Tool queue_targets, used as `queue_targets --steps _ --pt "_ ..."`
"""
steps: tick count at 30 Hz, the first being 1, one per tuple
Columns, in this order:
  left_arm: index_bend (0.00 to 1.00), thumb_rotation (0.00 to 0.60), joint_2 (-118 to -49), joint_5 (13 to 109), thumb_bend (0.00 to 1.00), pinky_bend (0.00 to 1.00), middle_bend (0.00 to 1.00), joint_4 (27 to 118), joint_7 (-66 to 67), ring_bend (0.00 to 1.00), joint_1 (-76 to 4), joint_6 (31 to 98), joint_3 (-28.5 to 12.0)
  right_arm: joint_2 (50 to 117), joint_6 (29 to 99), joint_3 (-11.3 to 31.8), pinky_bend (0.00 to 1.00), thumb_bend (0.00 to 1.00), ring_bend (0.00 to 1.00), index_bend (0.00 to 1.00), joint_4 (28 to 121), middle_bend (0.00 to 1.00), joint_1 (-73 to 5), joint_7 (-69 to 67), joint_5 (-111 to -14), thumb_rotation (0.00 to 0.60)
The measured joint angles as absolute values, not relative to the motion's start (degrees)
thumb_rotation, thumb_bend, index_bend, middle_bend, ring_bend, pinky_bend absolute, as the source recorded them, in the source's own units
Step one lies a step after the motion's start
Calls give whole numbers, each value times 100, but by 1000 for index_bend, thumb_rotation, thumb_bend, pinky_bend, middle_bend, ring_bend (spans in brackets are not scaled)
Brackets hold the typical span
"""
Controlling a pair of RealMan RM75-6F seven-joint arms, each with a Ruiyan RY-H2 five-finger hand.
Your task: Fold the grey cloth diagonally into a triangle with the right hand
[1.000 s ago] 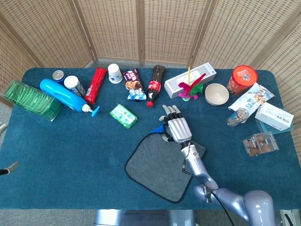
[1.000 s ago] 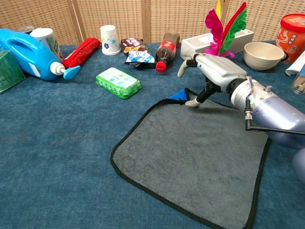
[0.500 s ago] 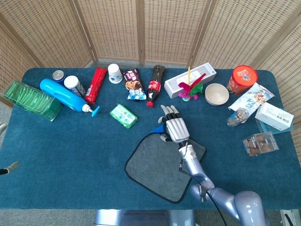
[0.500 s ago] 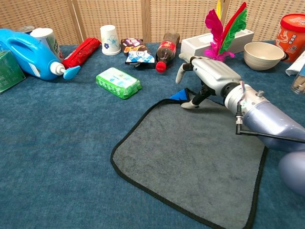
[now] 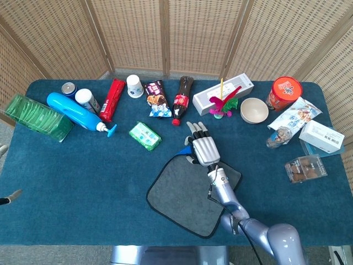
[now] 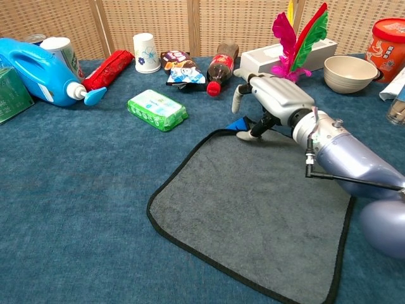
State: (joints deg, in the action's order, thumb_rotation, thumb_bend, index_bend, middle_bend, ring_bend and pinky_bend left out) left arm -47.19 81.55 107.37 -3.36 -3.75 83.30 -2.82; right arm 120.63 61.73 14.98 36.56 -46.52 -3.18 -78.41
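Note:
The grey cloth point(image 5: 185, 196) point(image 6: 253, 209) with a black hem lies flat on the blue table, its far corner carrying a small blue tag point(image 6: 239, 125). My right hand point(image 5: 201, 147) point(image 6: 272, 100) hovers over that far corner, fingers spread and curved downward. Its thumb tip touches the cloth beside the tag. Nothing is held in the hand. My left hand just shows at the left edge of the head view.
Beyond the cloth stand a cola bottle point(image 5: 181, 100), a green wipes pack point(image 5: 145, 136), a white box point(image 5: 223, 93) with a feather toy point(image 6: 302, 37), and a bowl point(image 5: 253, 110). Detergent bottle point(image 5: 77, 111) and green basket point(image 5: 36, 117) sit far left; snack packs lie right.
My right hand has drifted left and slightly farther along the cloth's far edge, closing in on the tagged corner. The cloth has stayed flat.

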Motion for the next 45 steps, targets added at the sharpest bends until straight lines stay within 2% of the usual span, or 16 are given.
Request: queue_targets --steps 5,18,23,34,45 --pt "58 600 -4720 8160 218 0 0 10738 -324 0 -379 8319 -278 12096 6130 1490 0 280 0 474 3534 0 -4702 -319 -7853 600" --pt "58 600 -4714 8161 219 0 0 10736 -342 0 -382 8310 -277 12120 5958 1401 0 303 0 473 3392 0 -4785 -284 -7897 600" --pt "58 600 -4711 8165 219 0 0 10730 -363 0 -376 8321 -278 12143 5935 1378 0 359 0 500 3348 0 -4820 -281 -7920 600" --pt "58 600 -4708 8176 220 0 0 10723 -375 0 -377 8317 -275 12141 5865 1307 0 414 0 585 3302 0 -4843 -372 -7969 600" --pt "57 600 -4719 8190 220 0 0 10725 -348 0 -381 8315 -270 12089 5905 1230 0 485 0 614 3340 0 -4796 -408 -8026 600"
